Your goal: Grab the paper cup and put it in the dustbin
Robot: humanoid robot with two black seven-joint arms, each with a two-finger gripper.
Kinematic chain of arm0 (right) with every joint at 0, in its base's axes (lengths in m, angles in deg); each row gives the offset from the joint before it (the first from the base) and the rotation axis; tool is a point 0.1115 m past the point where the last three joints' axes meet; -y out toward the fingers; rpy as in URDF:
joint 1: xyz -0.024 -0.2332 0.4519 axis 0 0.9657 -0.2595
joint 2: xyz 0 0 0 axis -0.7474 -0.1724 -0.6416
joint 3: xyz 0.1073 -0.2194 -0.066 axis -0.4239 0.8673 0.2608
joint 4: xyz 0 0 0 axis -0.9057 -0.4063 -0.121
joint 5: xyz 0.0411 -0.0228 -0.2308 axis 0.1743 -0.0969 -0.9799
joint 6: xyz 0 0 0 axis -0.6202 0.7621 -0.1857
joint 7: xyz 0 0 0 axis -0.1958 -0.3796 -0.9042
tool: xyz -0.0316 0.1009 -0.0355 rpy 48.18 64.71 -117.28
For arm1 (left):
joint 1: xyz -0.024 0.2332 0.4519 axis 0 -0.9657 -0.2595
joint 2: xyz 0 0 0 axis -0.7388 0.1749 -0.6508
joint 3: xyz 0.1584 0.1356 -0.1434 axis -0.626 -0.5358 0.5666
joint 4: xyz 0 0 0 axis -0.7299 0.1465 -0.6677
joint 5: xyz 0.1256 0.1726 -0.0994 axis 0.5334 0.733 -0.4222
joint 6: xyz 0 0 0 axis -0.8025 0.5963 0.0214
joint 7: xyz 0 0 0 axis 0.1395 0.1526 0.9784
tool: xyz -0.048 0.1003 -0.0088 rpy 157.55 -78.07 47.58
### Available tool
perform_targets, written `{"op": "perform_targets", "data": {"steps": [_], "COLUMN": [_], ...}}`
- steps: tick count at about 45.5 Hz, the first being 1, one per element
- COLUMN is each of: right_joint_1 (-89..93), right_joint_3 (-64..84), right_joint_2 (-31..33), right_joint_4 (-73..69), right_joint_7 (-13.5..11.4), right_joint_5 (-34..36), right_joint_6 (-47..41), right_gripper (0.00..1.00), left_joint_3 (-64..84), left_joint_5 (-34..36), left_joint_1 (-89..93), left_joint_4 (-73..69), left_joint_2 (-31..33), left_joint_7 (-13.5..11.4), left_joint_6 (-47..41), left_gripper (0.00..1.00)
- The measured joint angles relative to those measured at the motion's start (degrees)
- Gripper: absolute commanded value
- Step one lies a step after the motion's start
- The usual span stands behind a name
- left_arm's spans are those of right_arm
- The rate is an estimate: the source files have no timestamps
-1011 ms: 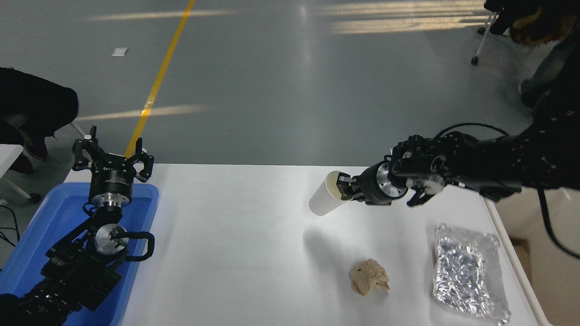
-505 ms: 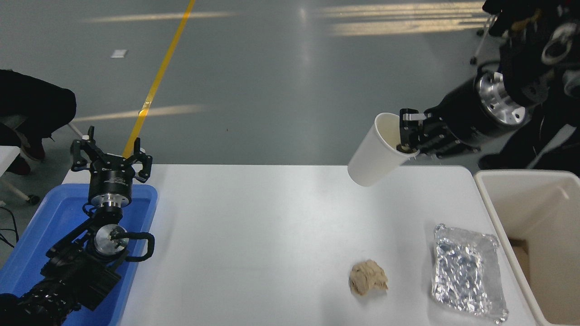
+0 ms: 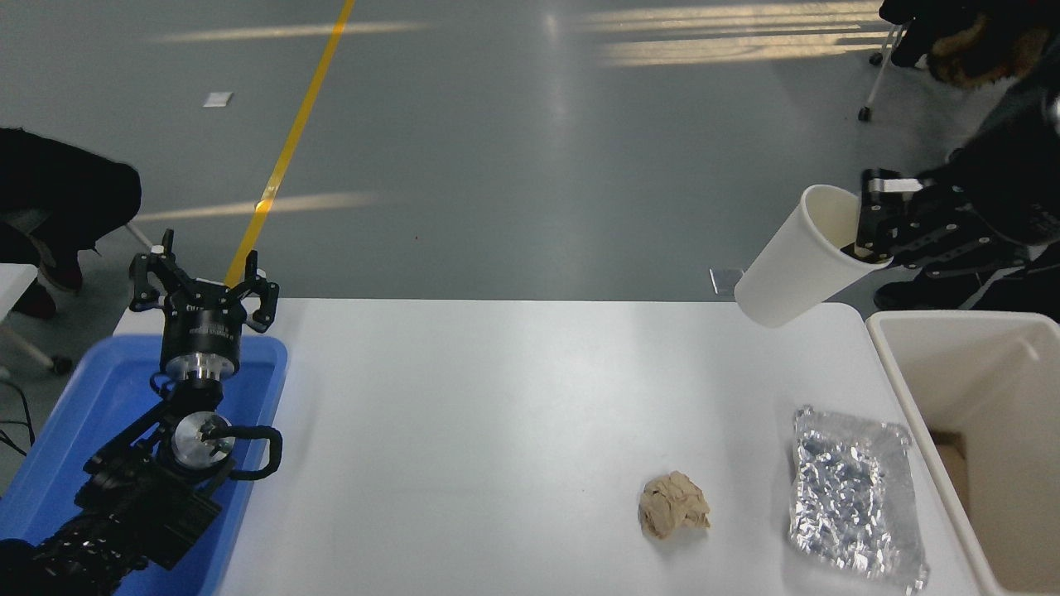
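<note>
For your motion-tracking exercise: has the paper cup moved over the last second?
Yes. The paper cup, held at its rim by the right end effector, has risen off the table and travelled right, towards the dustbin.

Single head view: high, looking forward-down over white table (image 3: 497,430).

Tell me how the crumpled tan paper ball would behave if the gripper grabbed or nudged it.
The crumpled paper ball is probably very light and would likely squash rather than resist a pinch. Its lumpy, creased shape suggests it would skid or tumble unevenly on the smooth white table, not roll far.
</note>
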Motion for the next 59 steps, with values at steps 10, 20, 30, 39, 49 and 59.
{"op": "perform_targets", "data": {"steps": [10,20,30,39,49,59], "right_joint_1": [23.4,47.75,71.57,86.06,93.89,96.44], "right_joint_3": [-4.92,-15.9,-28.79,-35.77,-38.79,-41.0], "right_joint_2": [4.74,6.79,5.01,1.47,-1.09,-2.28], "right_joint_4": [17.5,37.69,58.85,71.95,77.4,78.97], "right_joint_7": [-0.09,-0.1,-0.19,-0.29,-0.37,-0.34], "right_joint_5": [-1.33,-1.46,-1.49,-1.52,-1.45,-1.12], "right_joint_6": [5.36,7.39,8.79,10.93,14.83,17.09], "right_gripper": [0.0,0.0,0.0,0.0,1.0,1.0], "left_joint_3": [-0.01,-0.07,-0.07,-0.03,-0.02,-0.02], "left_joint_5": [-0.01,-0.02,-0.02,-0.02,-0.02,-0.01], "left_joint_1": [0.03,0.02,0.03,0.03,0.02,0.03], "left_joint_4": [-0.01,-0.02,-0.03,-0.02,-0.02,-0.02], "left_joint_2": [0.01,0.02,0.01,0.02,0.02,0.02], "left_joint_7": [0.03,0.04,0.04,0.04,0.04,0.04], "left_joint_6": [0.0,0.0,0.0,0.0,0.0,0.0], "left_gripper": [0.99,0.99,0.99,0.99,0.99,0.99]}}
